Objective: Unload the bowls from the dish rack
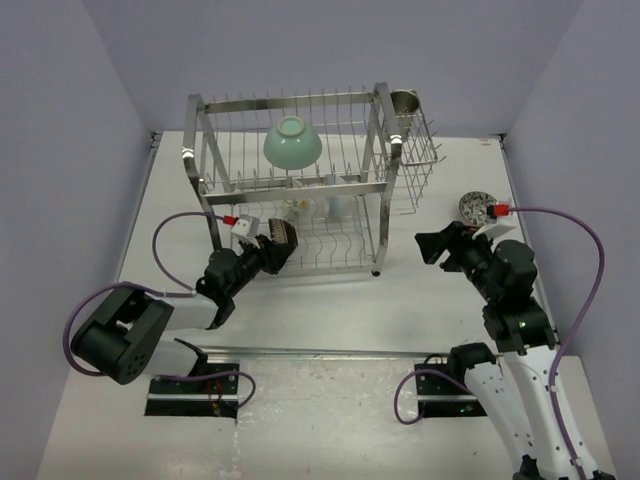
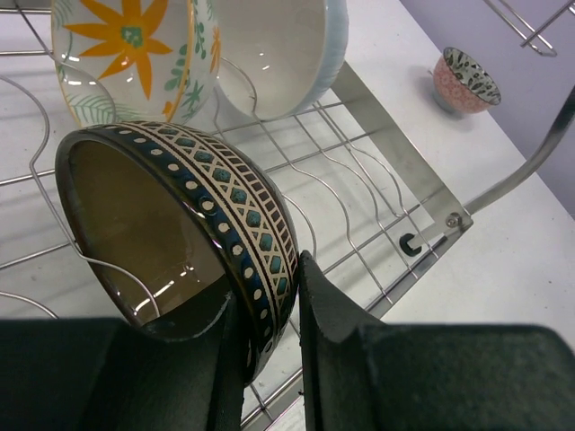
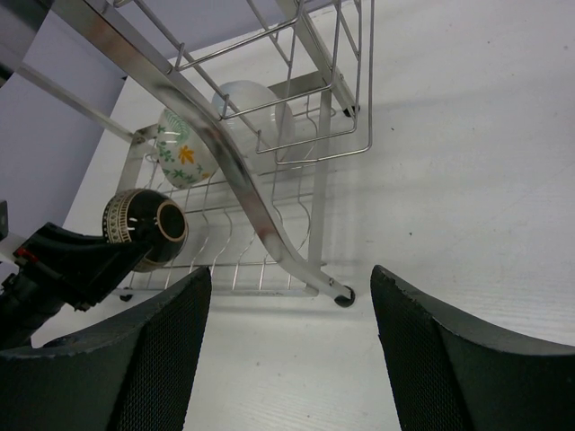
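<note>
Left gripper [image 2: 268,298] pinches rim of the brown striped bowl [image 2: 153,215] — grip hidden overhead; right gripper [image 3: 289,274] gapes, empty.

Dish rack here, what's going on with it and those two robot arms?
The left gripper pinches the rim of the dark brown bowl on the lower tier of the dish rack, next to a flowered bowl and a pale bowl. A mint-green bowl sits on the upper tier. The right gripper hangs open to the rack's right, and a pinkish bowl stands on the table.
</note>
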Available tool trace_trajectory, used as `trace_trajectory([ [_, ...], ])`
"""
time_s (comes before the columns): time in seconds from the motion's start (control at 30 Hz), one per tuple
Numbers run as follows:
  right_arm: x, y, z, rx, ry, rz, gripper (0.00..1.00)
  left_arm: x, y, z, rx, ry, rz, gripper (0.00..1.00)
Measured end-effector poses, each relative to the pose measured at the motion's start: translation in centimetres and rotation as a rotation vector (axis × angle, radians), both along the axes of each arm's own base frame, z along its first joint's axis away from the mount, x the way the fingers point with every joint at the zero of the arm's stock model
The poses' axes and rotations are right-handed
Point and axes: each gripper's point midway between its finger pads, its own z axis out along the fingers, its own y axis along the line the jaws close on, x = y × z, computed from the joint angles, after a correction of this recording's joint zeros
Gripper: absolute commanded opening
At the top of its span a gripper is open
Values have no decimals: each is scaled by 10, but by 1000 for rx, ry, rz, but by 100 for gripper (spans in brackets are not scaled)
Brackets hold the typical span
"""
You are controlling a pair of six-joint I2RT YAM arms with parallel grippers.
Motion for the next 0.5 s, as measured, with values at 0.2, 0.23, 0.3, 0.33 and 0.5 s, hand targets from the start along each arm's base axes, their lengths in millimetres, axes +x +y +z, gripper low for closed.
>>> trace_trajectory([
  [0.2, 0, 0, -1, -2, 1, -2, 72, -5, -5, 4, -20, -6, -36, 0],
  [0.23, 0, -1, -1, -4, 1, -3, 72, -5, -5, 5, -23, -7, -44, 0],
  [0.3, 1, -2, -2, -7, 2, -9, 72, -4, -7, 5, -36, -6, -56, 0],
  [0.33, 1, -2, -2, -8, 3, -13, 72, -3, -9, 5, -45, -4, -64, 0],
  [0.5, 1, -3, -3, -11, 4, -15, 72, 5, -14, 5, -93, -16, -98, 0],
])
